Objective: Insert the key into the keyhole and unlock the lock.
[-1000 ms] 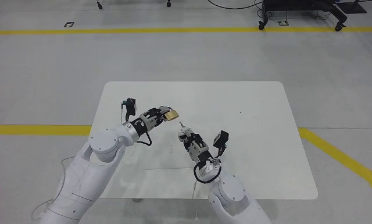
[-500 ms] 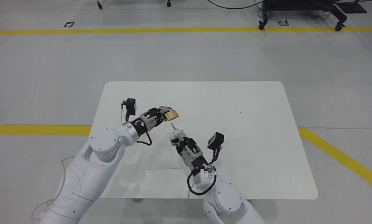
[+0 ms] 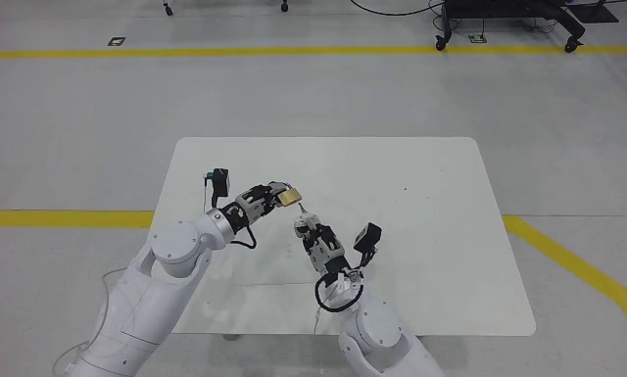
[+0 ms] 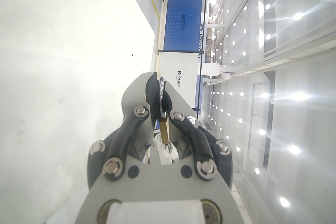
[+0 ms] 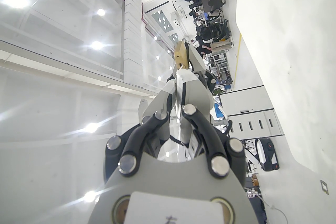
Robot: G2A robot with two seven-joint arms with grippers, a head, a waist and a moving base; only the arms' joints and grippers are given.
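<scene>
A brass padlock [image 3: 289,195] hangs in the air over the white table [image 3: 421,181], its silver shackle [image 4: 161,93] pinched in my left gripper [image 4: 160,88], which is shut on it. The brass body [image 4: 164,130] points toward my right gripper. My right gripper [image 3: 306,224] sits just below and to the right of the lock, shut on a small silver key [image 5: 180,67]. In the right wrist view the key's tip meets the underside of the padlock [image 5: 180,55]; how deep it sits is hidden by my right gripper [image 5: 181,75].
Both arms are over the table's left-centre part. Yellow floor lines [image 3: 294,52] run past the table, and a dark wheeled cart [image 3: 509,10] stands at the far right.
My right gripper drifted left and away from the lock half a second ago, then came back up toward it with the key. The left gripper and padlock barely shifted.
</scene>
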